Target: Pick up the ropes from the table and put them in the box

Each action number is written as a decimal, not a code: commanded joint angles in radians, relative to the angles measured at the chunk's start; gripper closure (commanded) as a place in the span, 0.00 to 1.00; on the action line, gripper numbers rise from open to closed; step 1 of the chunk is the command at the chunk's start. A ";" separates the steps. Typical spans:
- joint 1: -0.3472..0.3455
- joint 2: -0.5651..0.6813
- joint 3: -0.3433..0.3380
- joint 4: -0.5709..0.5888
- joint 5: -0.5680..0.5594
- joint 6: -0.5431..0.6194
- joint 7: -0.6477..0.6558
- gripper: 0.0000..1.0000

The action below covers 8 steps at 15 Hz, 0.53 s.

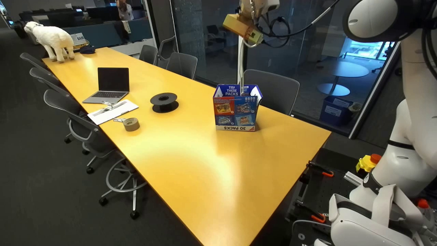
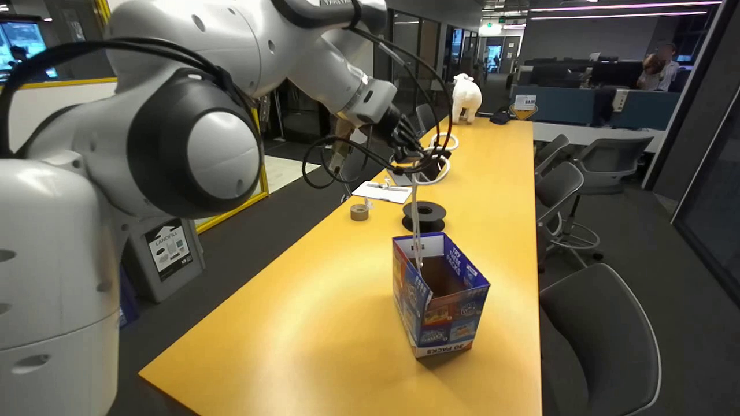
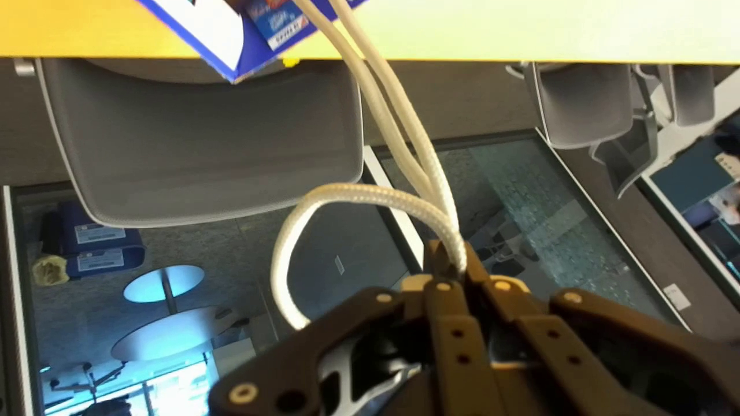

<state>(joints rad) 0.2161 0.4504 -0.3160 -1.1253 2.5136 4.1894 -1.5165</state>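
Observation:
The white rope (image 1: 241, 63) hangs in long strands from my gripper, and its lower part reaches into the mouth of the box. It also shows in an exterior view (image 2: 415, 214) and in the wrist view (image 3: 399, 124), where one loop curls to the left of the fingers. My gripper (image 3: 454, 263) is shut on the rope, high above the box. It also shows, dark and partly behind cables, in an exterior view (image 2: 419, 151). The box (image 1: 235, 112) is an open-topped blue and red snack carton, upright on the table (image 2: 324, 323). Its floor is mostly hidden.
A black spool (image 1: 164, 102), a roll of tape (image 1: 131, 124), a clipboard (image 1: 113, 111) and a laptop (image 1: 112, 85) are farther along the table. A chair (image 2: 601, 341) stands beside the box's side of the table. Loose cables hang by the arm.

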 commanded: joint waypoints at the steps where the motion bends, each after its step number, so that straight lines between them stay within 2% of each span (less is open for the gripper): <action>1: -0.130 0.175 0.178 0.086 0.000 0.008 0.011 0.99; 4: -0.192 0.357 0.278 0.187 0.000 0.020 0.016 0.99; 8: -0.217 0.574 0.280 0.340 -0.009 -0.008 0.013 0.99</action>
<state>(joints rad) 0.0245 0.8634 -0.0505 -0.9832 2.5130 4.1517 -1.4919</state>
